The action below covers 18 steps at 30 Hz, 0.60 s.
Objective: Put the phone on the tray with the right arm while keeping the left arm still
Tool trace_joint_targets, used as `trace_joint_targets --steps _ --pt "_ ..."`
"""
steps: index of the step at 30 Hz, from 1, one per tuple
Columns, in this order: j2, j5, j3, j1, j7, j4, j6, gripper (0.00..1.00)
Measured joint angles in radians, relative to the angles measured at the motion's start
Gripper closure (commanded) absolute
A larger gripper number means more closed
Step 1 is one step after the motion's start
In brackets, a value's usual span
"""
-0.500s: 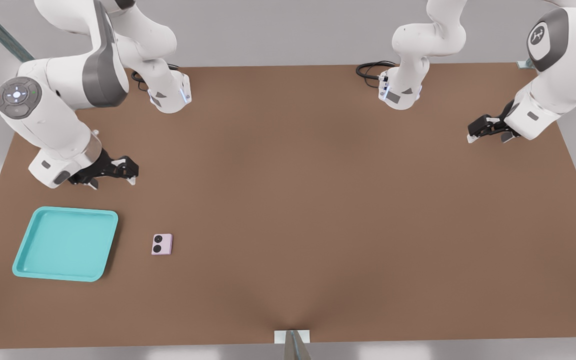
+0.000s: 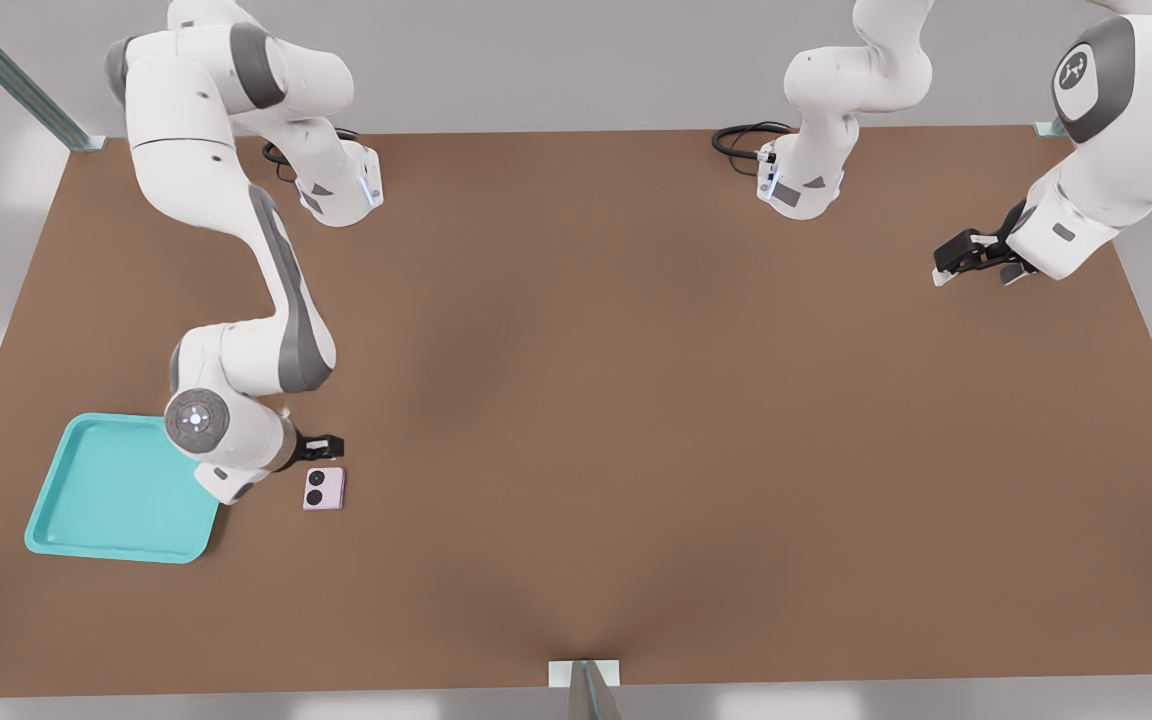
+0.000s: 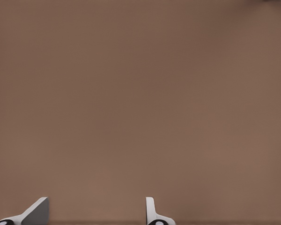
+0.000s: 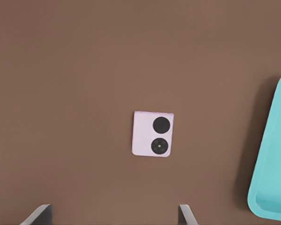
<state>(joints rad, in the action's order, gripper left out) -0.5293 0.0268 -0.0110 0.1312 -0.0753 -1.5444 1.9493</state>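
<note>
The phone (image 2: 323, 488) lies flat on the table (image 2: 636, 400), lenses up, just beside the tray (image 2: 86, 500) and not in it. The gripper (image 2: 321, 445) hangs above it, fingers (image 4: 40, 214) spread wide. A straight descent is called for, centred on the phone, with its opposite edges pinched before lifting.

Simulated robot lab bench. Flat brown table (image 2: 636, 400), plain grey walls around it, metal struts (image 2: 16, 85) at the corners. Two white arm bases bolted at the table's 12 o'clock edge, black cable (image 2: 741, 140) coiled beside one (render-smooth surfaces, no clutter). Right arm's gripper (image 2: 321, 445) hangs over the table at 8 o'clock.
</note>
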Motion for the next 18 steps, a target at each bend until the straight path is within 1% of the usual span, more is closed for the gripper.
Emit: trace_joint_targets --steps 2,6,13,18 --pt "-0.070 -0.003 0.000 -0.015 -0.006 -0.002 0.077 0.00" --pt "-0.147 -0.009 0.000 -0.029 -0.018 -0.015 0.199 0.00" --pt "-0.237 -0.029 -0.001 -0.066 -0.032 -0.054 0.366 0.00" --pt "-0.257 -0.028 -0.001 -0.063 -0.037 -0.080 0.433 0.00"
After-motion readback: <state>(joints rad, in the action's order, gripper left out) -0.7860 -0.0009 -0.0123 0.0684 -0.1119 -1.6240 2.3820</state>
